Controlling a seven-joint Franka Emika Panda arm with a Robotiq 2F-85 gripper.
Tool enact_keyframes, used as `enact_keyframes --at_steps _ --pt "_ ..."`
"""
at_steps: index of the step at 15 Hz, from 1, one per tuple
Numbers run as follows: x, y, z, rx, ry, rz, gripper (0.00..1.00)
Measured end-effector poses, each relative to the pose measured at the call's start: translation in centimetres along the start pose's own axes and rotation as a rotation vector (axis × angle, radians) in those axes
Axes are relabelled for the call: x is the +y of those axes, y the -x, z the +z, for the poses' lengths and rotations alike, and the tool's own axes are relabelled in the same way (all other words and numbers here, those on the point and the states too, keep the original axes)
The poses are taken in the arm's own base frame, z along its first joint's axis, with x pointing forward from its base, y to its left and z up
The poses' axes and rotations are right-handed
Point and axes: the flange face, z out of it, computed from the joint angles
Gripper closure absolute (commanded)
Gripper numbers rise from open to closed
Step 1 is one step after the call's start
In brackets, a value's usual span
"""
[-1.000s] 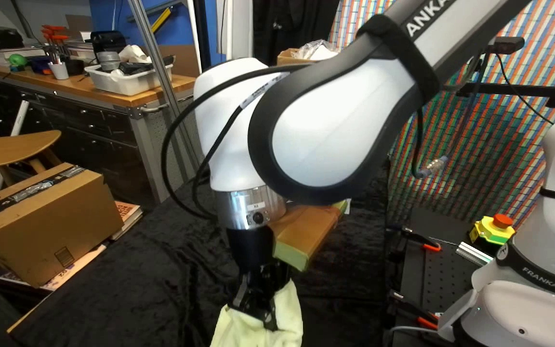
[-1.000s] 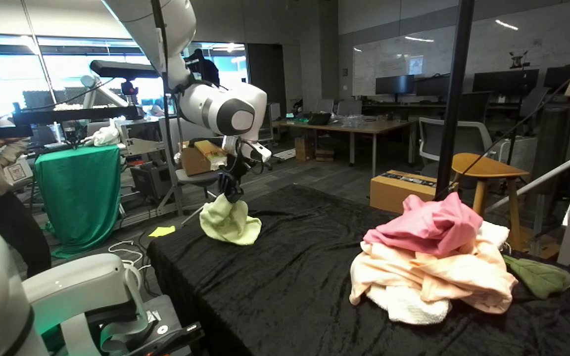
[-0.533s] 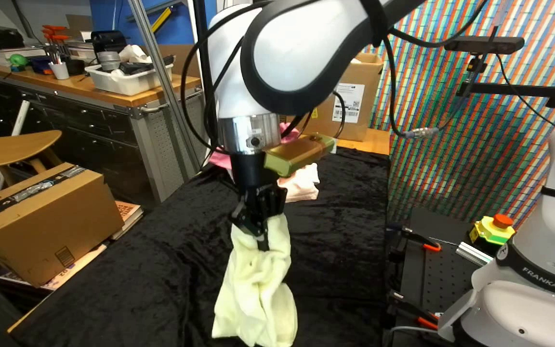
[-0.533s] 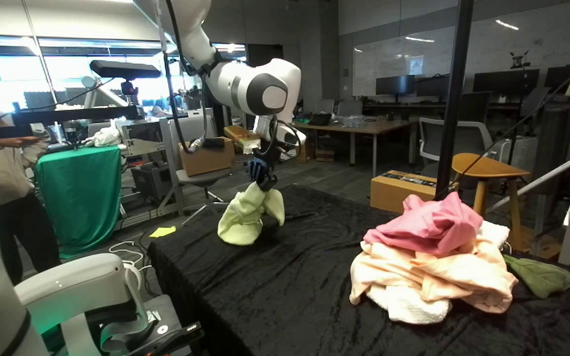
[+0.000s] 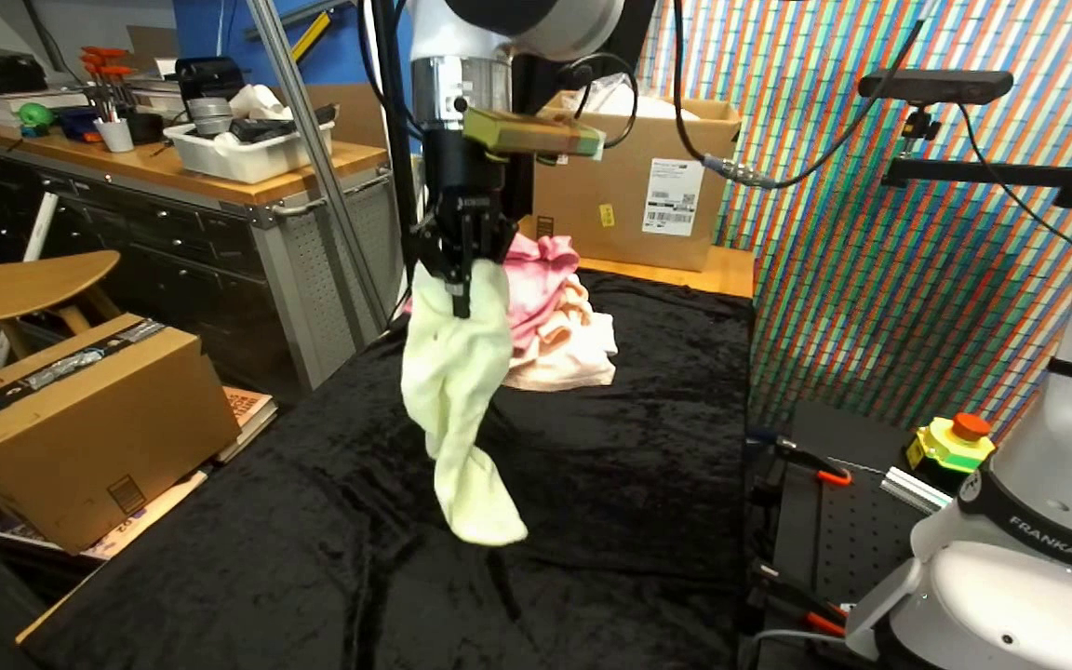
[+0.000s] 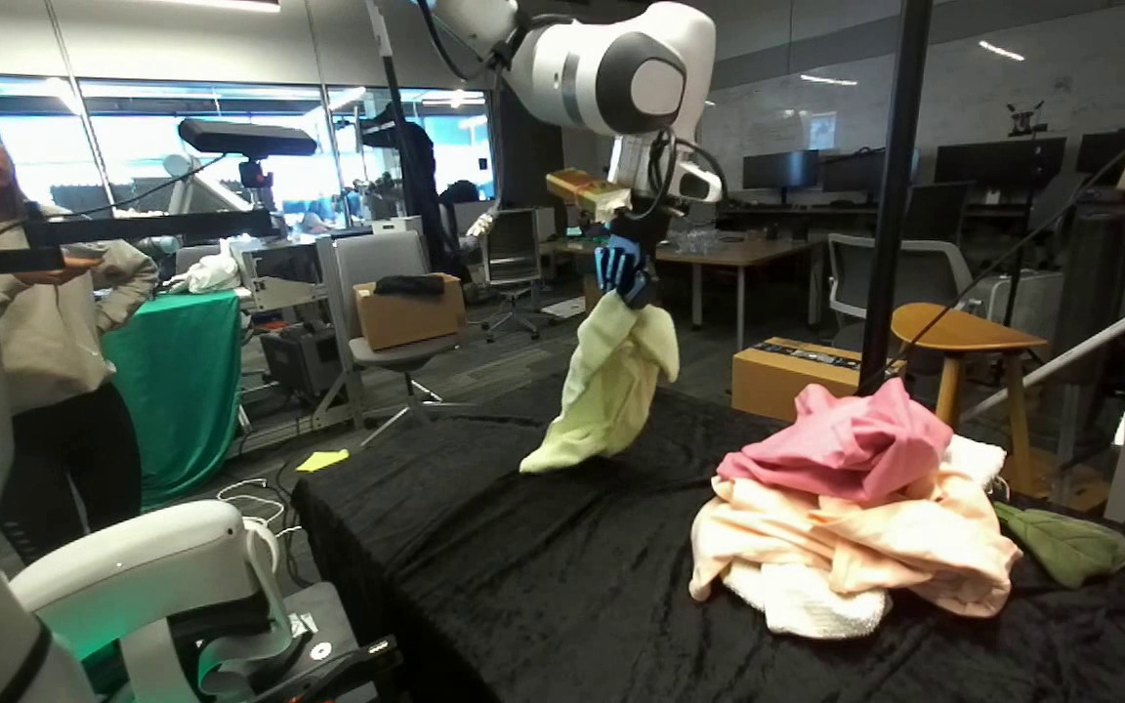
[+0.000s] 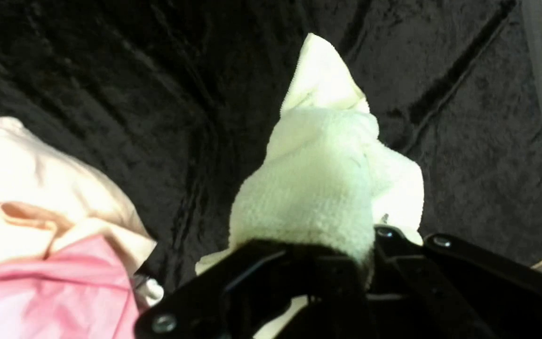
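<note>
- Compared with 1 second back, our gripper (image 5: 459, 296) and the pale yellow cloth (image 5: 452, 368) are up higher and a lot nearer the fabric heap (image 6: 865, 527).
- Heap hasn't budged, btw: pink cloth (image 6: 846, 444) on top, peach cloth (image 6: 934, 566) under it, white cloth (image 6: 807, 605) poking out at the bottom, and a green leaf-shaped piece (image 6: 1070, 552) lying just beside it.
- What that means, as far as we can judge: we're mid-carry, with the cloth picked up and not set down anywhere yet.
- As for the gripper, its jaws are pinched in narrow on the cloth, near the top end. Wrist view has the fabric bunched right up in the grip; the actual contact is buried in folds, so we can't say how thick a wad it's got.
- Cloth's spot right now: hanging from the gripper over the black table cover (image 5: 629, 521), kinda twisted, tapering to a narrow tail. We can't tell for sure whether that tail brushes the cover.
- It's apart from the heap in the wrist view; black cover shows between the 2.
- Person (image 6: 55, 322) at the edge of an exterior view has come more into sight too, well apart from the grip.
</note>
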Motion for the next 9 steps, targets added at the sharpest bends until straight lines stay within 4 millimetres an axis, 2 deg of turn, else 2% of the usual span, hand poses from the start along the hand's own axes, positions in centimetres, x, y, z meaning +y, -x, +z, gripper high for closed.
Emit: enact_keyframes --at_steps 4,9 --pt "3.2 -3.8 -4.4 0.055 -0.024 0.058 0.9" --pt "8.7 -6.3 -7.9 0.116 -0.02 0.127 0.9"
